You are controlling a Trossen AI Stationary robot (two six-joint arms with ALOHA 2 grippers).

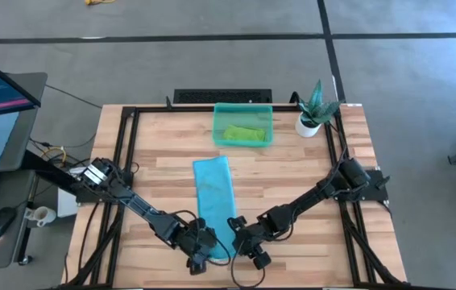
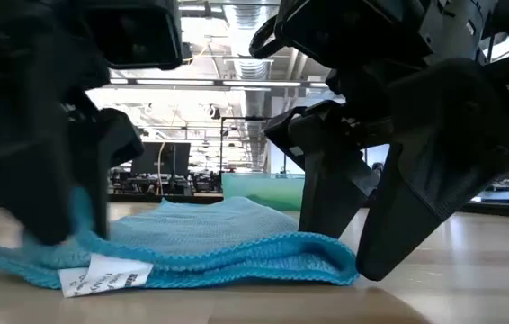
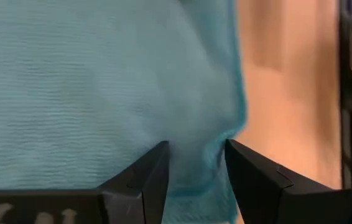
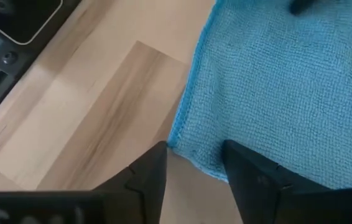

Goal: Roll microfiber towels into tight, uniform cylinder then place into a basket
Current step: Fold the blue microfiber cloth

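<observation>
Blue towel [image 1: 212, 187] folded into a long strip on the surface, near end lying right between the two sets of fingers, far end reaching toward the basket [image 1: 243, 125]. Soft looped weave, white tag [image 2: 103, 274] poking out at the near edge, near hem already doubled into a fat lip. Green towel [image 1: 242, 134] rolled up and sitting in the basket, well beyond both sets of fingers. So: second towel, start of the roll.

Left gripper [image 3: 196, 163] down at the near corner, fingers apart with a fold of blue cloth bunched between them, not pinched tight. Right gripper [image 4: 193, 163] at the other near corner, fingers parted and straddling the hem, nothing clenched yet.

Next up, likely: pinch both corners level, then turn the lip over evenly away toward the basket. Uneven start risks a slanted, loose roll.
</observation>
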